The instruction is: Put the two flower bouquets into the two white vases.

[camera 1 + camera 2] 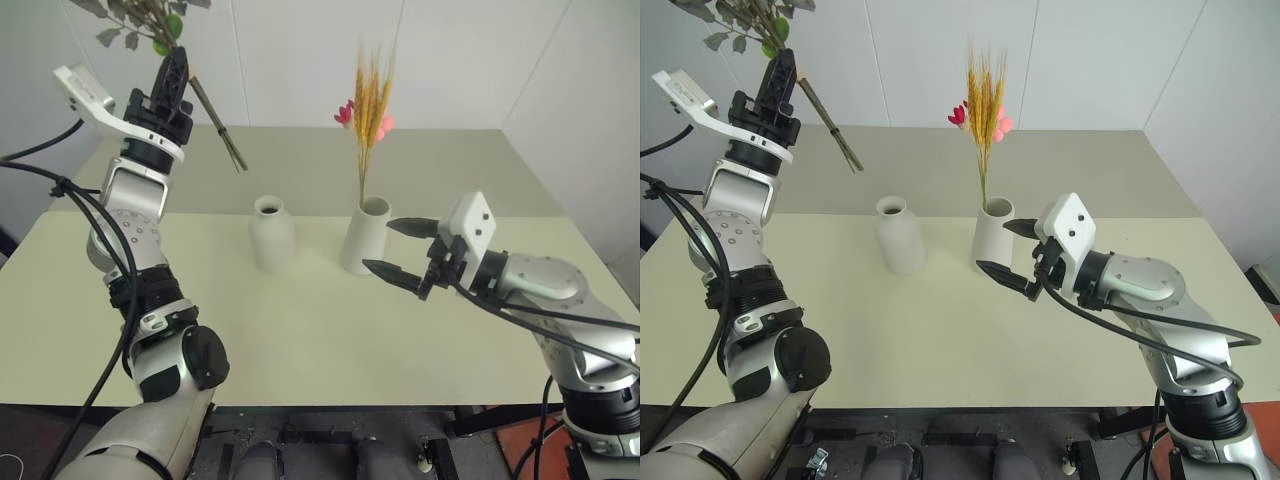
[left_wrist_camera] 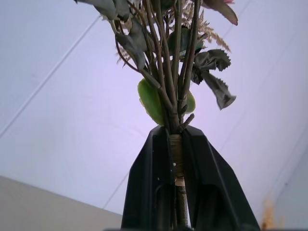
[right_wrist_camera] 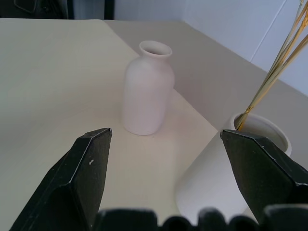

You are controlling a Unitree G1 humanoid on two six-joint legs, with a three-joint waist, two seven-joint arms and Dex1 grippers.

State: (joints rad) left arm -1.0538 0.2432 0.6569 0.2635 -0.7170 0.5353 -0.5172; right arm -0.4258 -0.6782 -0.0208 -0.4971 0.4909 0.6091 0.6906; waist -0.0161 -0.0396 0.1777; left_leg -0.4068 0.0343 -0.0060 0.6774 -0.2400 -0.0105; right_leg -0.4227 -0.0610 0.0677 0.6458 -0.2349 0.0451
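Nearest, the right hand (image 1: pixel 400 255) hangs low over the tabletop (image 1: pixel 300 340) with its fingers spread wide and nothing between them, just beside the wide-mouthed vase (image 1: pixel 364 236). That vase already carries the wheat bunch (image 1: pixel 371 110), so a small sideways drift of this hand could, I judge, nudge it and tip vase and stalks together.

To its left stands the bottle-shaped vase (image 1: pixel 271 234), empty, its neck narrow. The rose bunch (image 2: pixel 173 62) has several splayed stems, and they may catch on the rim or push the vase over if they come down off-centre or slanted.

Farther left and high up, the left hand (image 1: pixel 172 80) is pressed together on the bound stems of that bunch, stem ends (image 1: pixel 225 140) slanting down toward the far tabletop. The grip is near the binding, so the bunch could pivot or slip.

The blooms are cut off at the top edge of the head views.
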